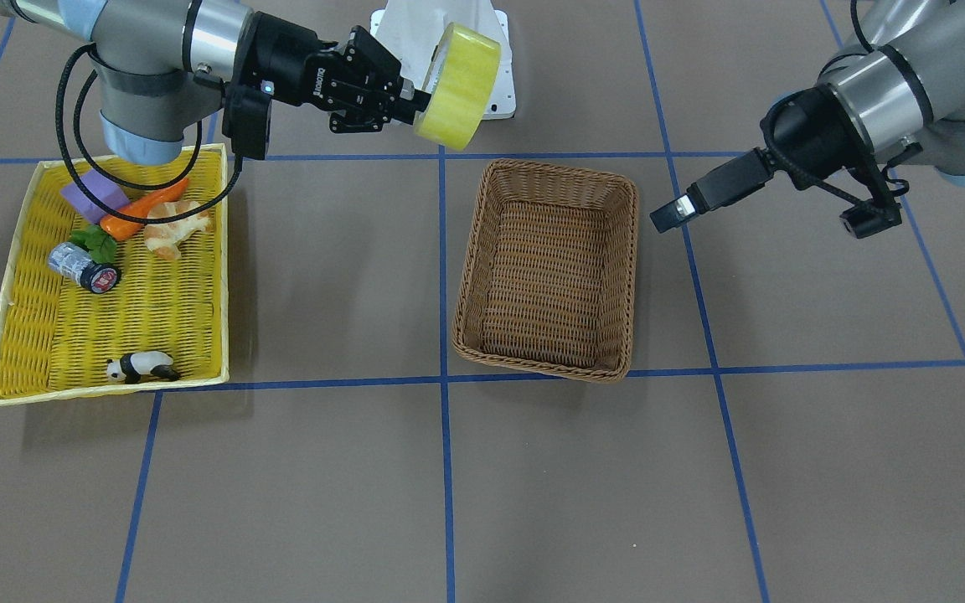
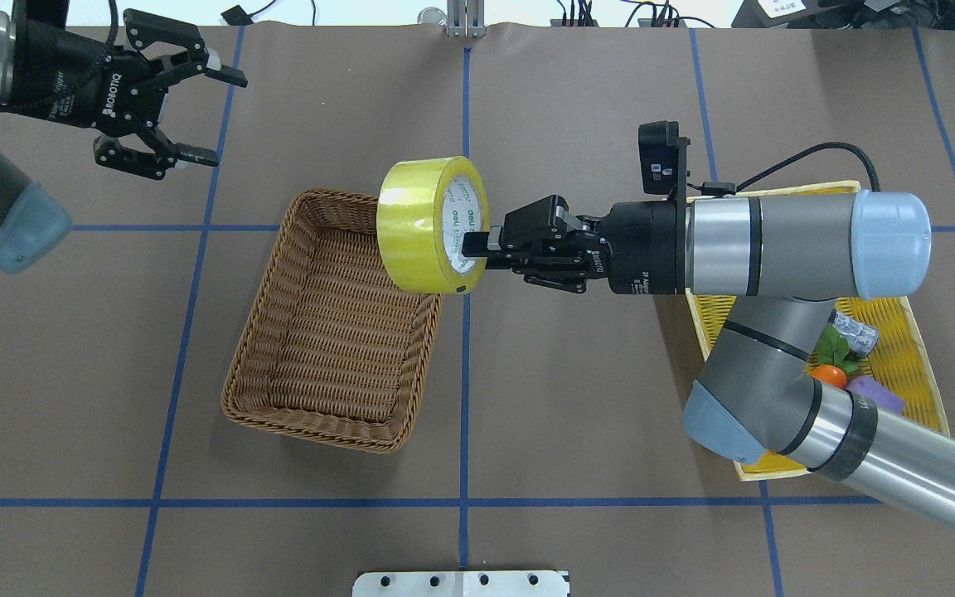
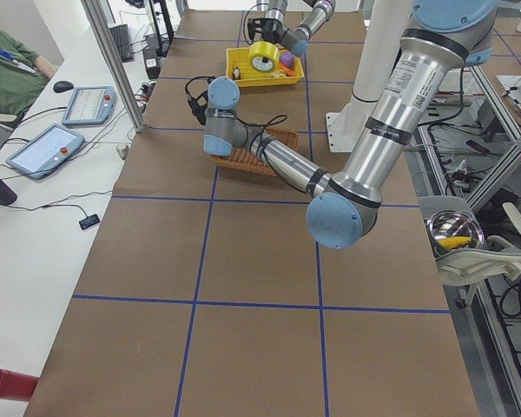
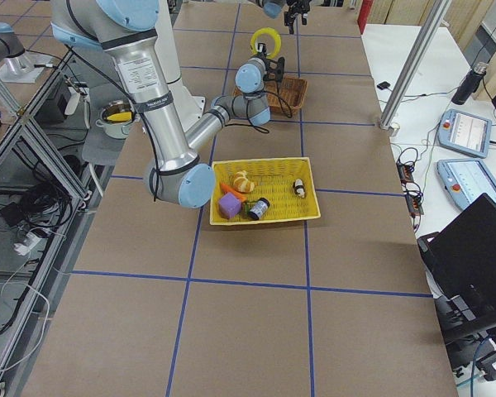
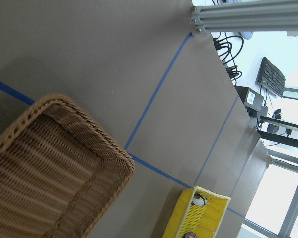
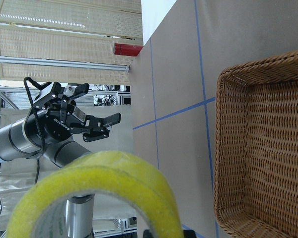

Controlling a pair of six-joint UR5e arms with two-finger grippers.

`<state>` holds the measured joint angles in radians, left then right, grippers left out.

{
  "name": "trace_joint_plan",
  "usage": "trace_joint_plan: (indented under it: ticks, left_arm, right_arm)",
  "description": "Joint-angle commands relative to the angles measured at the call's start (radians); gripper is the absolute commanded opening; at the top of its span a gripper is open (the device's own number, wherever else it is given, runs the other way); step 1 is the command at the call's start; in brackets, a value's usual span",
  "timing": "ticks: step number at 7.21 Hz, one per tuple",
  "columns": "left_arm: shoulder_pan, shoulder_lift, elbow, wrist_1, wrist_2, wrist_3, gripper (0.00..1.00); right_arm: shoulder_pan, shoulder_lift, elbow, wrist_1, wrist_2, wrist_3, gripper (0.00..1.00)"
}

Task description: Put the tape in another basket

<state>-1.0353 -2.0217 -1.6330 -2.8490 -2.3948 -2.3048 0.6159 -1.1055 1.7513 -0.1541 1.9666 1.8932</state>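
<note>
My right gripper (image 2: pixel 475 251) is shut on the yellow tape roll (image 2: pixel 432 225), one finger inside its white printed core. It holds the roll in the air over the brown wicker basket's (image 2: pixel 328 323) right edge. In the front view the tape (image 1: pixel 457 86) hangs above the table behind the basket (image 1: pixel 548 270). The right wrist view shows the tape (image 6: pixel 97 191) close up, with the basket (image 6: pixel 260 144) empty below. My left gripper (image 2: pixel 196 116) is open and empty, raised beyond the basket's far left.
A shallow yellow woven tray (image 1: pixel 30 335) holds a small jar (image 1: pixel 83 267), a carrot (image 1: pixel 143 208), a purple block (image 1: pixel 95 198), a pastry (image 1: pixel 174 226) and a panda toy (image 1: pixel 141 367). A white mount plate (image 1: pixel 499 84) lies behind the tape.
</note>
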Motion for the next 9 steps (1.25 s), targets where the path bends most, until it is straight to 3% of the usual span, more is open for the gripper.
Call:
trace_joint_plan:
  ticks: [1, 3, 4, 9]
  left_arm:
    - [0.047, -0.022, 0.002, -0.265, 0.104, -0.264, 0.97]
    - [0.141, -0.028, -0.016, -0.410, 0.236, -0.304, 0.97]
    - [0.197, -0.025, -0.005, -0.566, 0.400, -0.411, 0.97]
    - [0.290, -0.060, -0.004, -0.596, 0.439, -0.413, 0.96]
  right_arm:
    - [-0.007, 0.024, 0.008, 0.001, -0.002, 0.010, 0.00]
    - [-0.015, 0.039, 0.008, 0.001, -0.002, 0.010, 0.00]
    - [-0.016, 0.042, 0.008, 0.001, 0.000, 0.010, 0.00]
    - [-0.016, 0.044, 0.007, -0.001, 0.000, 0.009, 0.00]
